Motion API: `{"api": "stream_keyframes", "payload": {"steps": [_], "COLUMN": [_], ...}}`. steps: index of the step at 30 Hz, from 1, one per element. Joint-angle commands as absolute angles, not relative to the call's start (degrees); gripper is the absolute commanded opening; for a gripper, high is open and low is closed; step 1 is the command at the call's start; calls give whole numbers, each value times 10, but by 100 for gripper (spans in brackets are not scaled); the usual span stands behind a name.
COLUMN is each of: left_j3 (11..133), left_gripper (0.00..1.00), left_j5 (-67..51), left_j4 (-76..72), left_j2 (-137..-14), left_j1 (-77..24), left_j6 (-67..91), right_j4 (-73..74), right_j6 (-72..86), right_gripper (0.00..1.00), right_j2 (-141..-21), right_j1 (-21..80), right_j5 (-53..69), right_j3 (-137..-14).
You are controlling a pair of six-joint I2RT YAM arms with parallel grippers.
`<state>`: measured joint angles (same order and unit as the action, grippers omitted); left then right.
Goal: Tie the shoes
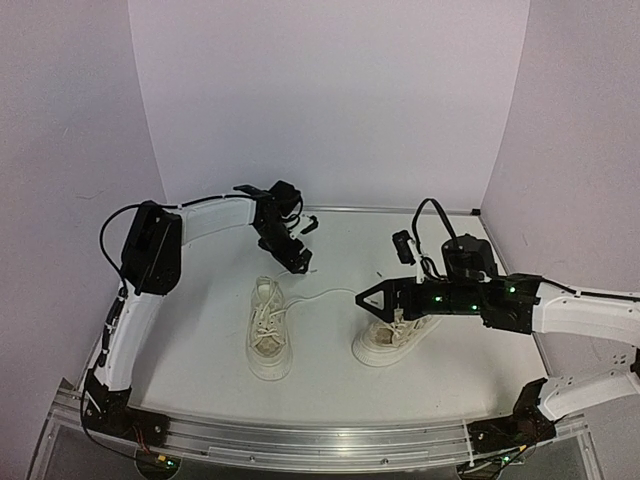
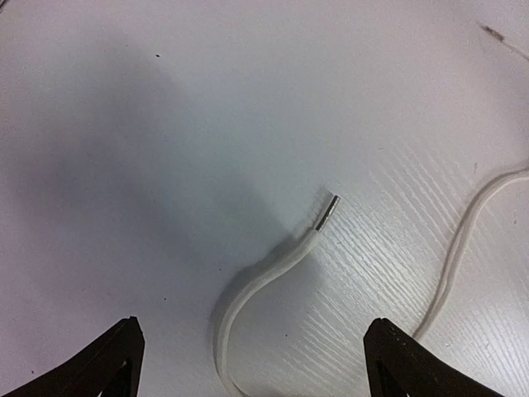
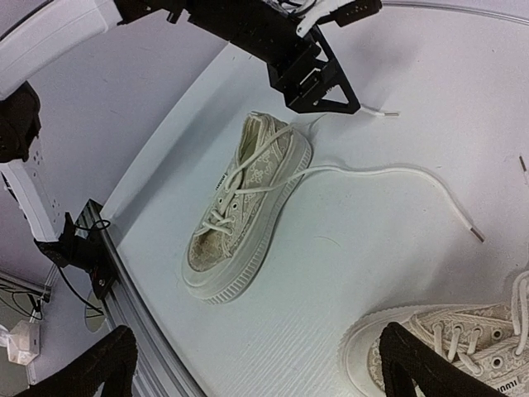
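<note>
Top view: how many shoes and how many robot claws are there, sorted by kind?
Small cream canvas low-top sneakers: 2
Black two-finger grippers: 2, the left gripper and the right gripper, both open
Total: 4

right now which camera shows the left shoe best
Right wrist: the whole left shoe sits mid-frame, close and clear. Top view shows it small, from above. Left wrist shows only loose lace, no shoe.

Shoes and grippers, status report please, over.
Left gripper open, empty, over a loose lace end. Right gripper open, empty, above the right-hand shoe. Left-hand shoe untied, lace trailing. Nothing in the way.
</note>
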<state>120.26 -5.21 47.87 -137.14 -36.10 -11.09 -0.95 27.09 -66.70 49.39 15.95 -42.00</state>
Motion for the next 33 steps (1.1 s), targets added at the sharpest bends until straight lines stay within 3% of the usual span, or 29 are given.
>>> {"api": "stream_keyframes", "payload": {"steps": [1,7,15,28,33], "left_j3": [1276,1292,1349,1333,1299], "left_gripper": [93,80,52,44,22], "left_j5": [-9,-32,-73,-103,-89], "left_j4": [528,528,563,575,572], "left_j2": [-1411,-1432,-1478,-1499,-1472], "left_j1": [-376,-382,-382,-376,-380], "left_j6": [-171,-185,-183,-179,-183], "right_j4": [-10,-10,-10,-7,-6], "right_j6": [275,275,281,286,283], "right_gripper": [98,98,98,98,98], "right_j2": [-658,-667,-661,-661,-667], "right_j1": [490,489,488,488,489], "right_j5": [149,155,154,154,152], "right_j3": [-417,-421,-419,-423,-428]}}
